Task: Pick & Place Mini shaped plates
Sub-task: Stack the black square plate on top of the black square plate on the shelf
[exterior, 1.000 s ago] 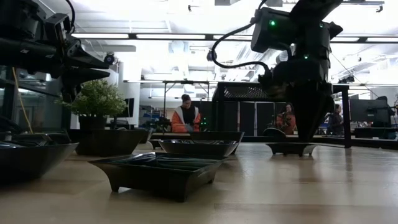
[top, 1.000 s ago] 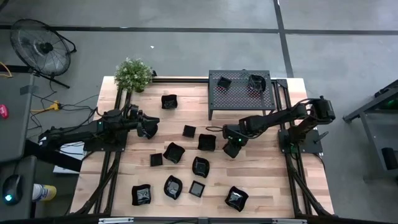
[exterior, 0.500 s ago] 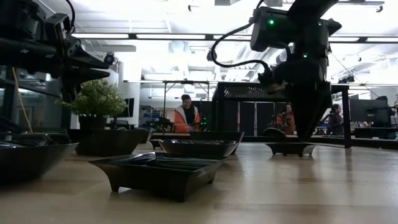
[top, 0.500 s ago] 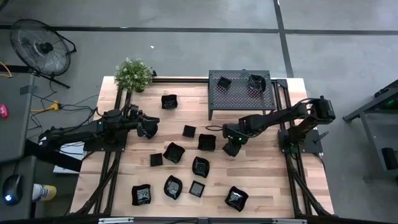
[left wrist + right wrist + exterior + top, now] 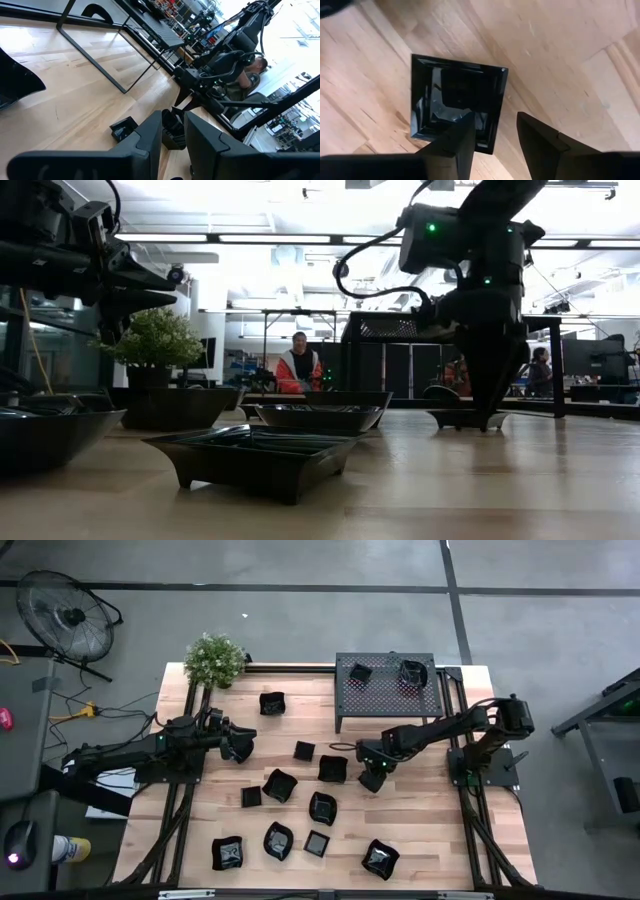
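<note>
Several small black glossy plates [image 5: 279,784] lie scattered on the wooden table, and two more [image 5: 412,673] sit on the black perforated rack [image 5: 385,700]. My right gripper [image 5: 494,131] points down, open, over a square plate [image 5: 451,95] that rests flat on the table right of centre [image 5: 465,418]. One finger [image 5: 461,131] stands over the plate's hollow, the other [image 5: 532,134] outside its rim. My left gripper [image 5: 173,131] waits level above the table's left side [image 5: 238,745], open by a narrow gap with nothing in it. My right gripper's fingers stand astride one side of the square plate's rim [image 5: 501,107], coming from above. I cannot tell whether either finger touches the plate. The plate sits flat on the table.
A potted plant [image 5: 214,660] stands at the far left corner. The rack fills the far right, just beyond my right gripper. Another plate [image 5: 332,768] lies close to the left of the right gripper. People [image 5: 299,370] sit in the room beyond the table.
</note>
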